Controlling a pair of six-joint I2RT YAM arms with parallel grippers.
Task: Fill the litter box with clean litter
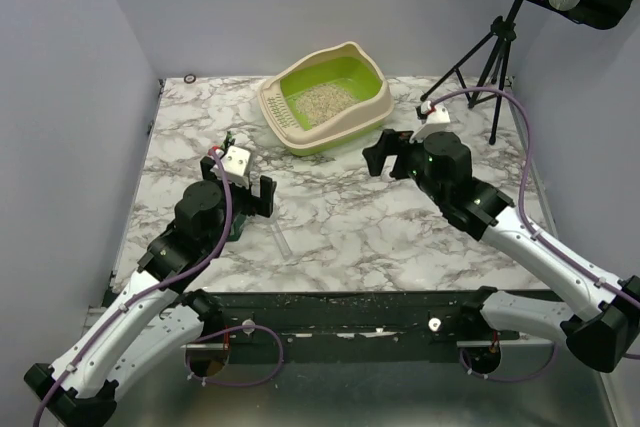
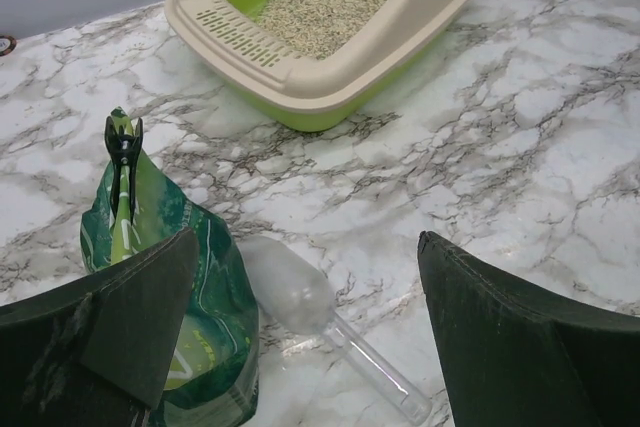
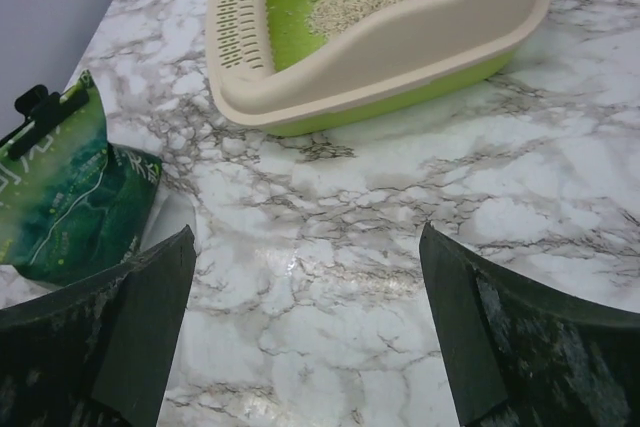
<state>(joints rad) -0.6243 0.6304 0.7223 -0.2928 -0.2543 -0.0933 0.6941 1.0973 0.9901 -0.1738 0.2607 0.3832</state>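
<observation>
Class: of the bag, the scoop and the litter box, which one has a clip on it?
The green bag: a clip pinches its top. The clear scoop and the litter box carry no clip.

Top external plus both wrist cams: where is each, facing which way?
Top external: above and behind the robot, looking down on the table; left claw and right claw show.
Left wrist: faces the litter box across the bag and scoop; own fingers at the bottom corners.
Right wrist: faces the litter box; own fingers likewise.
Shared: both wrist views hold litter box, litter, bag.
</observation>
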